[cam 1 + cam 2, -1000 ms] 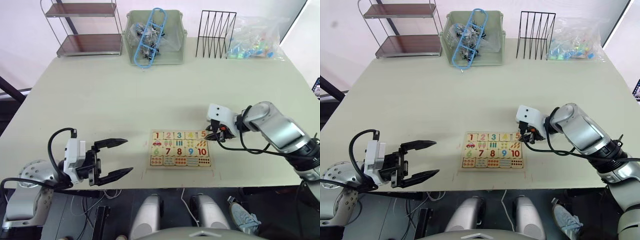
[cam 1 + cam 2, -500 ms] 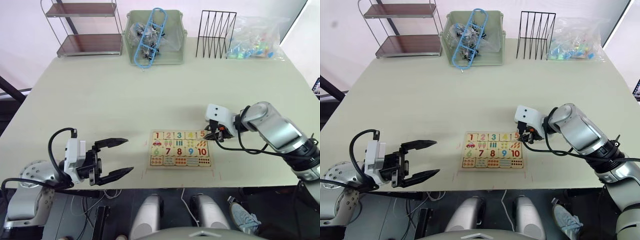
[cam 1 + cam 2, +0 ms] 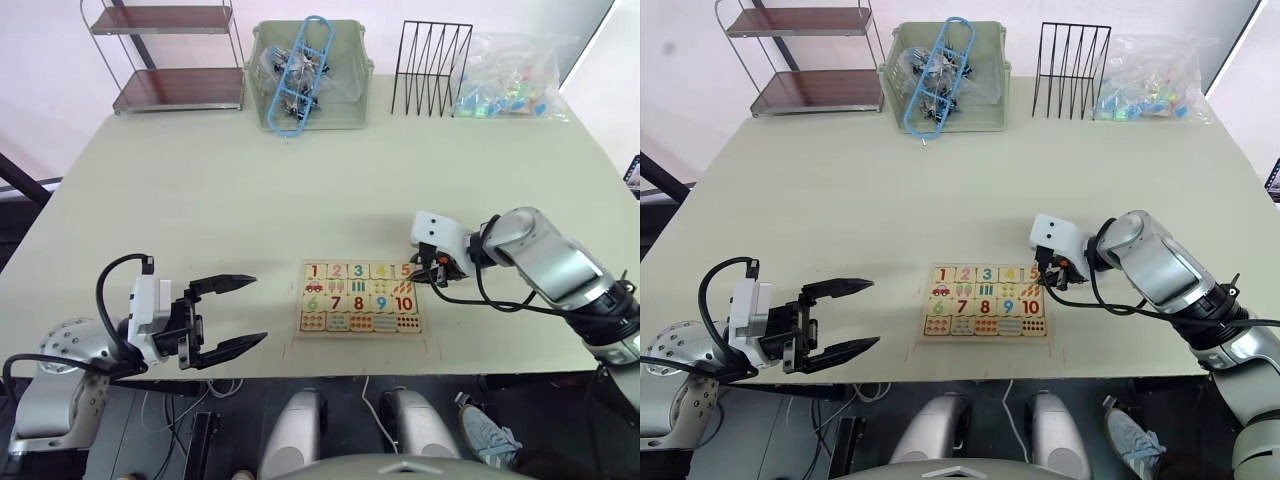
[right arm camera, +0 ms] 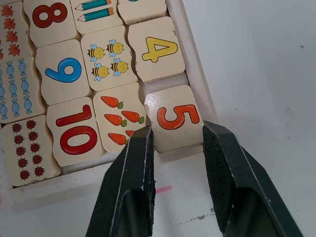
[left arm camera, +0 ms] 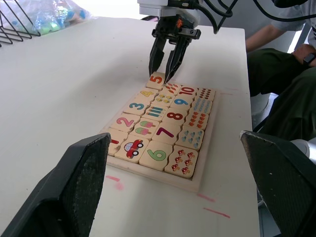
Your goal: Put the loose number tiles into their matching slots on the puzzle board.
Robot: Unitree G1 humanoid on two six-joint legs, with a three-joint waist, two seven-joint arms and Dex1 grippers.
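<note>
With the right tool [image 4: 175, 136] partly open astride the 5 tile [image 4: 174, 118] at the board's [image 5: 207, 163] 2 o'clock corner, and the left tool [image 3: 235, 315] wide open and empty, lift straight up or you may tip the tile from its slot.

Pale wooden tiles [image 4: 174, 118] carry coloured digits: orange-red 5, yellow 4 [image 4: 159, 50], blue 9 [image 4: 62, 70]; picture tiles show orange carrots [image 4: 121, 117], striped bees [image 4: 104, 59]; the bench [image 3: 200, 200] is cream.

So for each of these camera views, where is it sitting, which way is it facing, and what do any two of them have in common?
Left and right eye views: on the head, looking down over the pale table; both arms show.
Left wrist view: along the open left gripper toward the wooden number puzzle board, with the right gripper beyond it.
Right wrist view: close over the board's corner, black fingers either side of the square wooden tile printed 5.
Shared: both wrist views show that tile.
</note>
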